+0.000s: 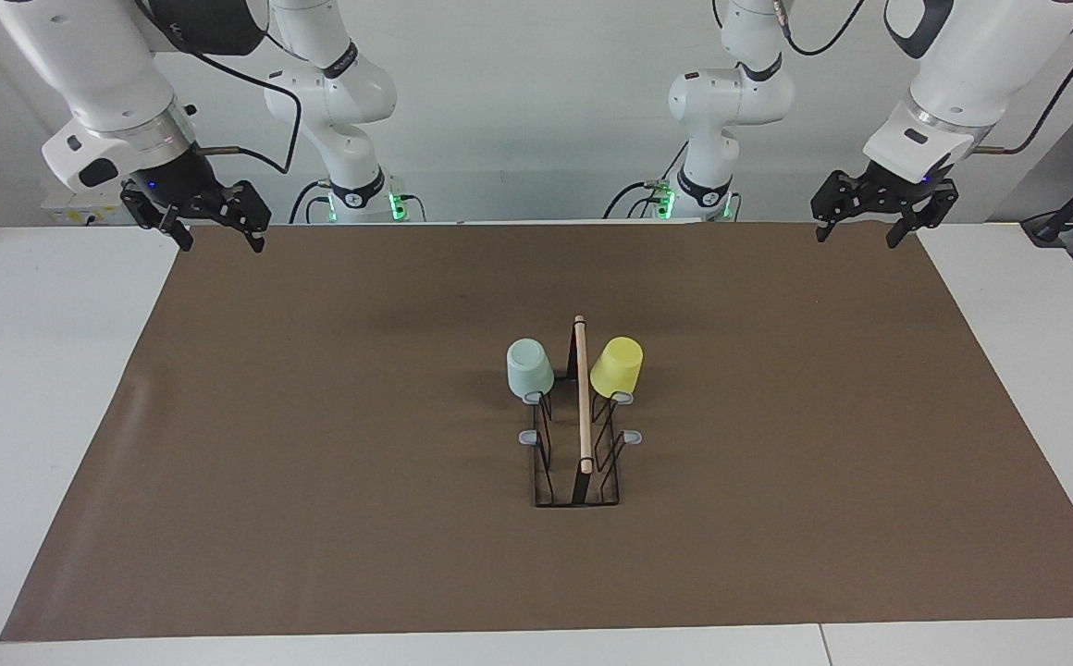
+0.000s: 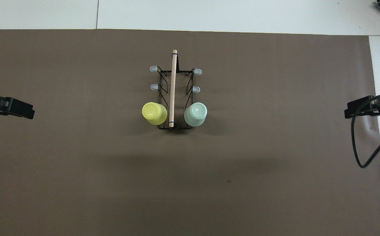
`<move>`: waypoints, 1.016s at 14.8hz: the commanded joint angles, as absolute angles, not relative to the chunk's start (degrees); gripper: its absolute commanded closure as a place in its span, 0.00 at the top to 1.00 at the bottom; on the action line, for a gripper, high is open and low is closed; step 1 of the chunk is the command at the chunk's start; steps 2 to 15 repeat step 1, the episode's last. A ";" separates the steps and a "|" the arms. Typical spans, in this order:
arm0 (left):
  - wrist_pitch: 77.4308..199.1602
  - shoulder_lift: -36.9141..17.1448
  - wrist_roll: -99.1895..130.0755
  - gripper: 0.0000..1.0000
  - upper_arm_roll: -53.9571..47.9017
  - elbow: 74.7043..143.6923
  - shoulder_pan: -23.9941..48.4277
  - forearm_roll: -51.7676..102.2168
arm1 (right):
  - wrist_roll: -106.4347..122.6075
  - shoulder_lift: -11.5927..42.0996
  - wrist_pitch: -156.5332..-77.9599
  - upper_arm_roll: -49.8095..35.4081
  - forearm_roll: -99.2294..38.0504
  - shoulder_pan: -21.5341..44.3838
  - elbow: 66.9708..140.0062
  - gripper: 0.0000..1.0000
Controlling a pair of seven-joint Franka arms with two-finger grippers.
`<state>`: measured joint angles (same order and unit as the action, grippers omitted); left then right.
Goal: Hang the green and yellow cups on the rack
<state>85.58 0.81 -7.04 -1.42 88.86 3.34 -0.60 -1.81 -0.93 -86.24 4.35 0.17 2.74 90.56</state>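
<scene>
The black wire rack (image 1: 542,481) (image 2: 161,76) with a wooden rod on top stands mid-mat. The green cup (image 1: 529,367) (image 2: 195,114) hangs upside down on the prong nearest the robots on the right arm's side. The yellow cup (image 1: 617,365) (image 2: 154,113) hangs the same way on the left arm's side. My right gripper (image 1: 222,240) (image 2: 357,110) is raised and open, holding nothing, over the mat's edge at the right arm's end. My left gripper (image 1: 855,239) (image 2: 21,110) hangs open and holds nothing over the mat's edge at the left arm's end.
A brown mat (image 1: 314,462) covers most of the white table (image 1: 37,370). Several grey-tipped prongs (image 1: 527,437) on the rack stand bare. A black cable (image 2: 357,147) loops down from the right wrist.
</scene>
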 commanded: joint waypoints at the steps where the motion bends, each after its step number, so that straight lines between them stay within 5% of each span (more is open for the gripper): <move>1: 85.52 1.67 -6.50 1.00 -1.67 89.65 2.99 -0.88 | -0.97 -1.32 -86.75 3.96 0.79 2.72 90.70 1.00; 15: 85.52 1.67 -6.50 1.00 -1.67 89.65 2.99 -0.88 | -0.97 -1.32 -86.75 3.96 0.79 2.72 90.70 1.00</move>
